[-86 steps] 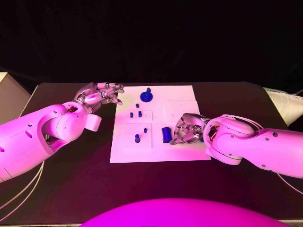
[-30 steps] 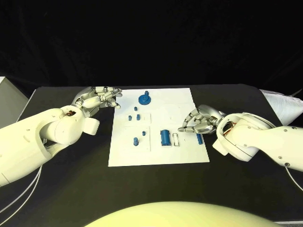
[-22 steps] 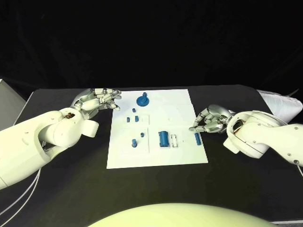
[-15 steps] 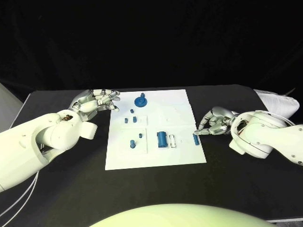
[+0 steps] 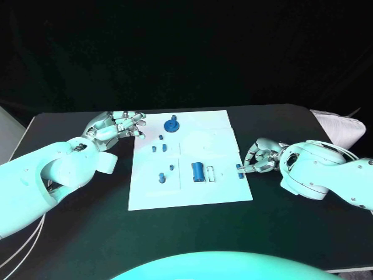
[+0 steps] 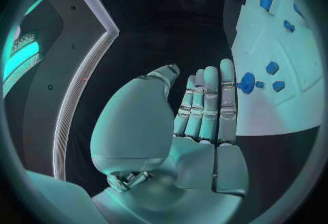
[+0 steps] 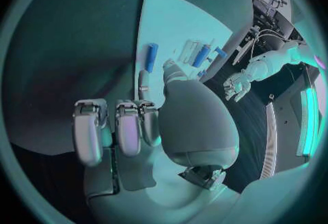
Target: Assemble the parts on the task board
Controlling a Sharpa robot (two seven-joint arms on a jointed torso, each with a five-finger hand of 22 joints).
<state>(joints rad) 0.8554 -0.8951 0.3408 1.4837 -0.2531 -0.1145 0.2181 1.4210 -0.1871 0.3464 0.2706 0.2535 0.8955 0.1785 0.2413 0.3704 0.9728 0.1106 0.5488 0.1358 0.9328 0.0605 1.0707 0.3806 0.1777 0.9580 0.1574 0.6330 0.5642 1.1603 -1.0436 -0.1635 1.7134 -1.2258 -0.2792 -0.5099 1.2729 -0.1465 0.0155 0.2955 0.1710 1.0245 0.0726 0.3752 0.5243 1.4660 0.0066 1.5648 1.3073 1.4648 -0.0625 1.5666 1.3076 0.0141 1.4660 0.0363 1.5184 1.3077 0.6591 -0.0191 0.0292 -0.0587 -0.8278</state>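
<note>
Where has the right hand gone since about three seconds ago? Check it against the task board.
Yes, it moved. The right hand was over the task board beside the large blue part; now it sits off the board's right edge, over the black table.

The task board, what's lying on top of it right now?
On the task board lie several blue parts: a round knobbed piece at the far end, small pegs mid-board, a cylinder and a short bar by the right hand. Nothing covers the board.
</note>
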